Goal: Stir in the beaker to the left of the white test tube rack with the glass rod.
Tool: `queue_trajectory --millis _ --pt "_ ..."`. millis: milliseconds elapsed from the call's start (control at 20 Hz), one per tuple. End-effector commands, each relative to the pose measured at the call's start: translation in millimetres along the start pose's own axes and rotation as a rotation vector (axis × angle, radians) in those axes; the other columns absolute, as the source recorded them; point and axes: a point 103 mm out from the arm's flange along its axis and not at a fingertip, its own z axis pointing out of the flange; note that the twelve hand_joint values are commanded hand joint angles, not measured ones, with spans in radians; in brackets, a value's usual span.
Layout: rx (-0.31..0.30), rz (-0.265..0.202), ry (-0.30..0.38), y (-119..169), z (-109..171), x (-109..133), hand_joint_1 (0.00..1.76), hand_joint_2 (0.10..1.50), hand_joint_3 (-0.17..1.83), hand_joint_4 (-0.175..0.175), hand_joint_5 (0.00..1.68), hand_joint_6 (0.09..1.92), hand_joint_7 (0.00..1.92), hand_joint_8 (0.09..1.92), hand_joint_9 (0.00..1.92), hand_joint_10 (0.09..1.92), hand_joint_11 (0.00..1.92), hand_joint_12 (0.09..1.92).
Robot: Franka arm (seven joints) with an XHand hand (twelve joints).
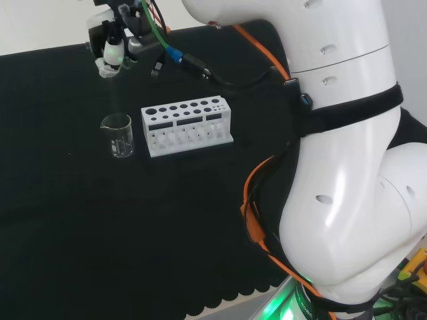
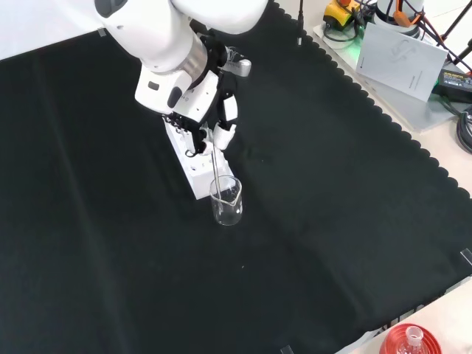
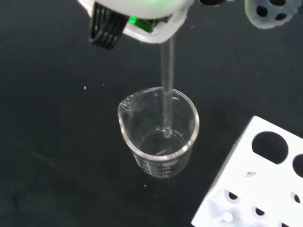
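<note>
In the head view the hand (image 1: 115, 41) hangs high over the black cloth (image 1: 60, 220), above the clear beaker (image 1: 119, 135), which stands just left of the white test tube rack (image 1: 187, 125). Its fingers curl downward round the top of the glass rod (image 1: 114, 93), a faint line dropping towards the beaker.

In the front view the arm's white link reaches in from the top, and the hand (image 2: 214, 118) points down with its fingers pinched on the glass rod (image 2: 215, 166). The rod runs nearly upright into the beaker (image 2: 226, 200), which stands just in front of the rack (image 2: 193, 168).

In the wrist view the rod (image 3: 167, 90) comes down from the blurred white hand (image 3: 142, 19) into the beaker (image 3: 158, 132), its tip near the bottom, slightly off centre. The rack's (image 3: 255, 184) corner lies just beside the beaker
</note>
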Motion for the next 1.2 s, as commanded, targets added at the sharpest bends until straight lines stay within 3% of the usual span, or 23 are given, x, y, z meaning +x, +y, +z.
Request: queue_trajectory --millis 50,1200 --pt "-0.003 0.015 0.008 -8.1 1.8 -14.5 1.18 0.73 0.66 -0.175 1.12 0.91 1.47 0.46 1.72 0.10 1.56 0.77" --pt "-0.026 0.002 0.005 -34.1 0.6 1.6 1.18 0.73 0.65 -0.175 1.12 0.92 1.47 0.46 1.72 0.10 1.56 0.77"
